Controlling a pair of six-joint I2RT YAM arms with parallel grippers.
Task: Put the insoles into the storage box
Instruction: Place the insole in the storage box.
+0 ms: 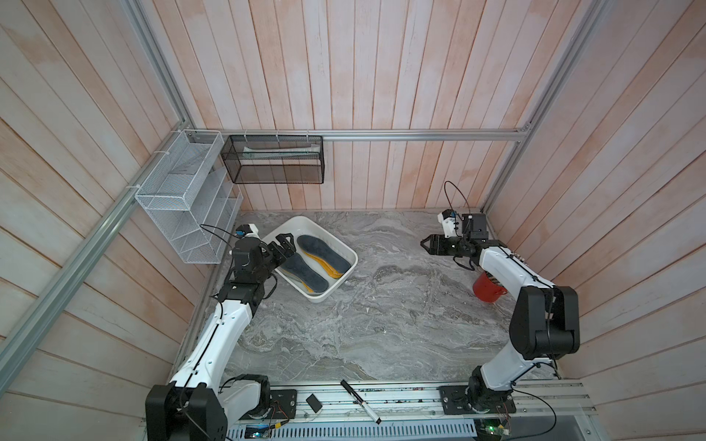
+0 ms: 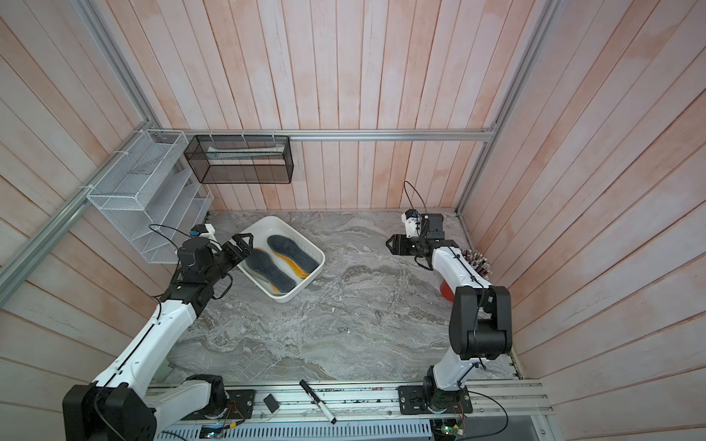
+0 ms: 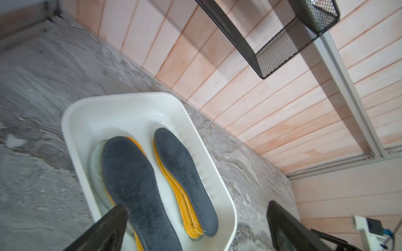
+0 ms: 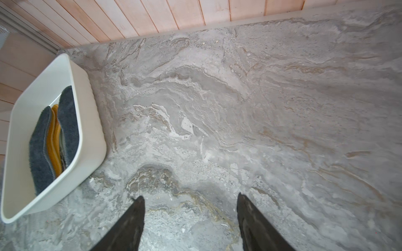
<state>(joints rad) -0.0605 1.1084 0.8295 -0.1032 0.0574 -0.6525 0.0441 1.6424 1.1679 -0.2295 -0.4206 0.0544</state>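
The white storage box (image 1: 353, 262) stands at the back left of the marble table, seen in both top views (image 2: 320, 263). Inside lie the insoles: two dark grey fuzzy ones (image 1: 323, 252) (image 1: 305, 273) side by side on top, with orange-yellow ones (image 3: 174, 184) and a pale translucent edge (image 3: 94, 160) showing under them. My left gripper (image 1: 286, 244) (image 3: 196, 205) hangs open just above the box's left rim, holding nothing. Far off at the back right, my right gripper (image 1: 426, 243) (image 4: 191, 196) is open over bare table, pointing toward the box (image 4: 91, 121).
A white wire-mesh rack (image 1: 183, 198) and a black mesh basket (image 1: 273, 160) hang on the back-left walls. A red cup (image 1: 487, 286) stands by the right wall under the right arm. A marker pen (image 1: 361, 401) and a small black piece (image 1: 314, 403) lie on the front rail.
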